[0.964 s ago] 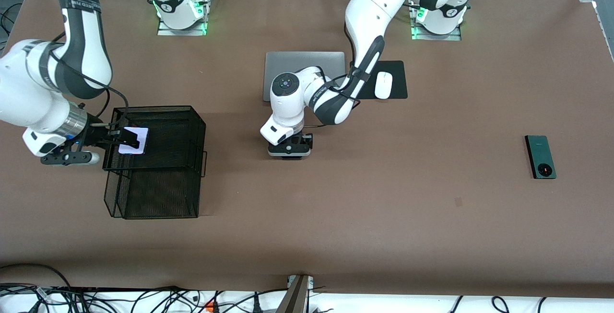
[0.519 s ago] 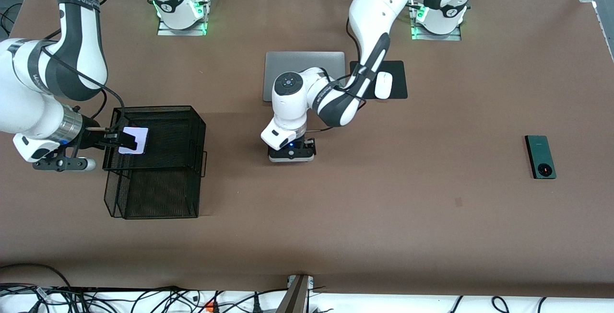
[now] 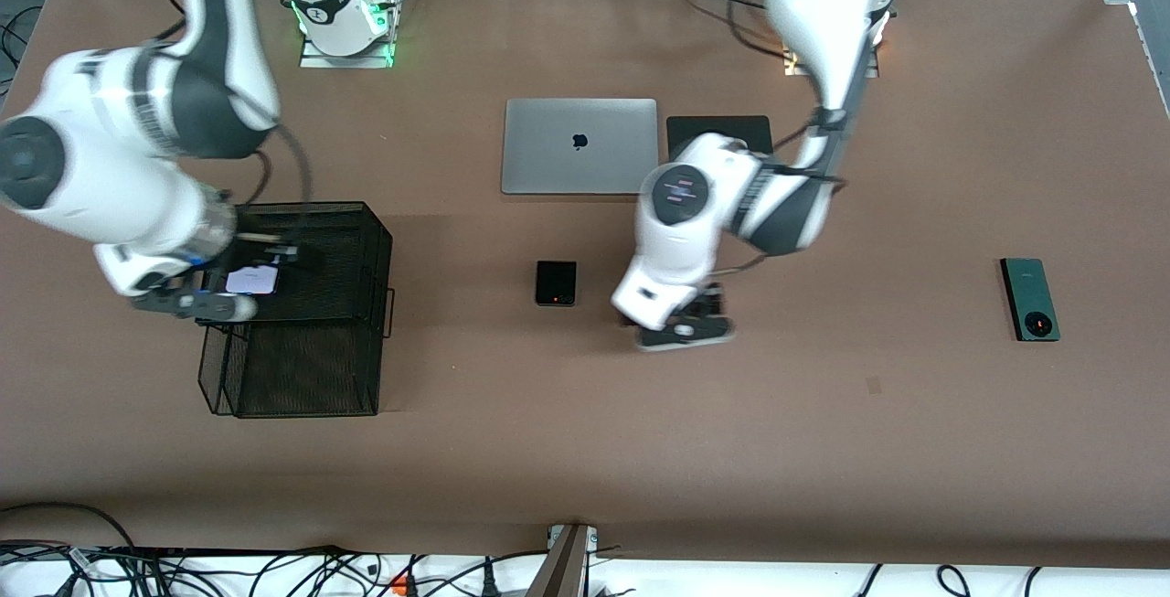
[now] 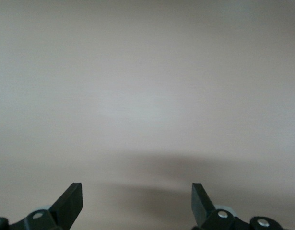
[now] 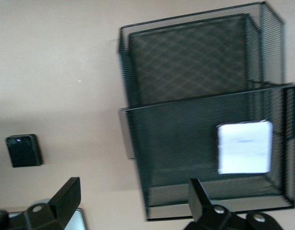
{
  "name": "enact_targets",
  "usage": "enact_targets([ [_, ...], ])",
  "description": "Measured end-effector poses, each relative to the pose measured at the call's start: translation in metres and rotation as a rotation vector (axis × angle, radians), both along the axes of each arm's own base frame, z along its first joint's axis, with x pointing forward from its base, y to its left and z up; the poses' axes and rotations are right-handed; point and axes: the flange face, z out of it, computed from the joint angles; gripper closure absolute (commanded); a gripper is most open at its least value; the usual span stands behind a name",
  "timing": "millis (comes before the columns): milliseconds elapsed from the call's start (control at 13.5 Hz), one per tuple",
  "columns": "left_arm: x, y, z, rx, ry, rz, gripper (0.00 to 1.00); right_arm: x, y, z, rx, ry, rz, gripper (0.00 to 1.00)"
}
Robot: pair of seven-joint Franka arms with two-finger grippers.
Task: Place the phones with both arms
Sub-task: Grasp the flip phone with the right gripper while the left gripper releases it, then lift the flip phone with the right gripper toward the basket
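Note:
The pale lilac phone [image 3: 251, 280] lies loose in the upper tier of a black mesh basket [image 3: 366, 250]. It also shows in the right wrist view [image 5: 244, 147]. My right gripper [image 3: 274, 254] hangs open and empty above the basket [image 5: 195, 72]; its own view shows it [image 5: 133, 201] apart from the phone. The black phone [image 3: 556, 282] lies on the table near the laptop, also in the right wrist view [image 5: 23, 150]. My left gripper [image 3: 695, 314] is open and empty over bare table beside it [image 4: 136, 201]. The dark green phone [image 3: 1030, 298] lies toward the left arm's end.
A closed silver laptop [image 3: 579, 146] lies near the bases, with a black mouse pad [image 3: 695, 126] beside it, partly covered by the left arm. The basket's lower tier [image 3: 302, 368] reaches toward the front camera. Cables run along the table's front edge.
My right gripper has drawn back from the lilac phone, which stays in the basket. My left gripper has moved off the black phone toward the left arm's end, uncovering it.

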Motion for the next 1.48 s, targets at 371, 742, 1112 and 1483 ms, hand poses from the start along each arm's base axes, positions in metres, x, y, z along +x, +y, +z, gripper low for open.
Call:
enact_targets([
  [371,0.018,0.187,0.015,0.034,0.096,-0.070,0.00,-0.023,0.154,-0.056,-0.073,-0.039,-0.031,0.01],
  [742,0.012,0.378,0.010,0.039,0.064,-0.156,0.00,-0.049,0.279,-0.149,0.010,-0.147,0.042,0.01],
  [1112,-0.016,0.511,-0.007,0.065,0.065,-0.235,0.00,-0.050,0.292,-0.229,-0.018,-0.190,0.136,0.01],
  [1483,-0.061,0.581,-0.053,0.066,0.017,-0.218,0.00,-0.066,0.307,-0.250,0.004,-0.151,0.248,0.01],
])
